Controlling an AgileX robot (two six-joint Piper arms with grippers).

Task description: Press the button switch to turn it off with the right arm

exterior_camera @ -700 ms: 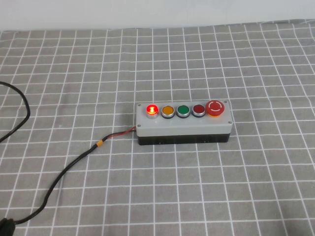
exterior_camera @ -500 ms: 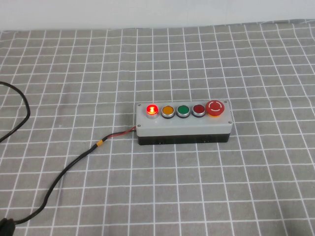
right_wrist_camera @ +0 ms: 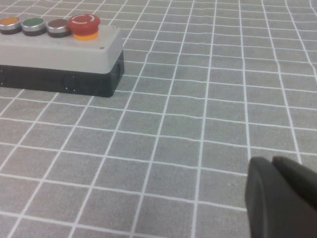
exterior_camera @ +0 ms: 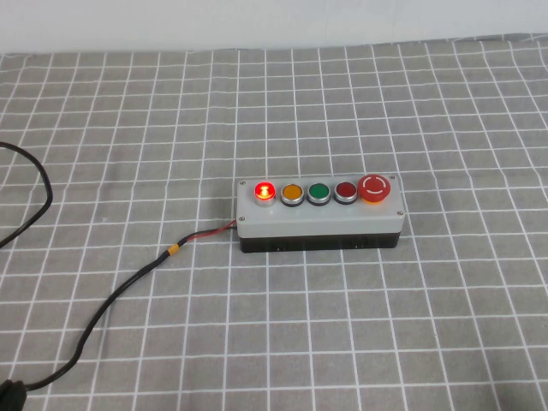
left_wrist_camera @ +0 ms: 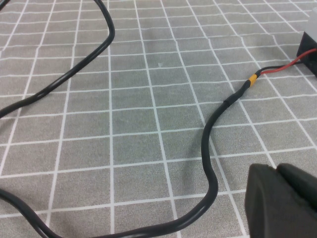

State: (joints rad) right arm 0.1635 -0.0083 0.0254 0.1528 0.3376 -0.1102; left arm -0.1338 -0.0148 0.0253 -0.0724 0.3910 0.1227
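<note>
The button switch (exterior_camera: 265, 190), a small round bright-red translucent button with a silver collar, glows lit at the left end of the grey, black-based box (exterior_camera: 319, 220). The orange flat button (exterior_camera: 292, 193) sits just beside it, so a slightly off press would likely hit that instead. The right gripper (right_wrist_camera: 283, 198) hangs low, well apart from the box's mushroom-button end; the left gripper (left_wrist_camera: 282, 201) hovers near the box's black cable (left_wrist_camera: 213, 148). Both pincers seem closed, though only their tips show.

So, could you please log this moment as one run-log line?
button switch: lit, unpressed | right gripper: low over cloth, off the box's mushroom-button end | left gripper: near cable
</note>
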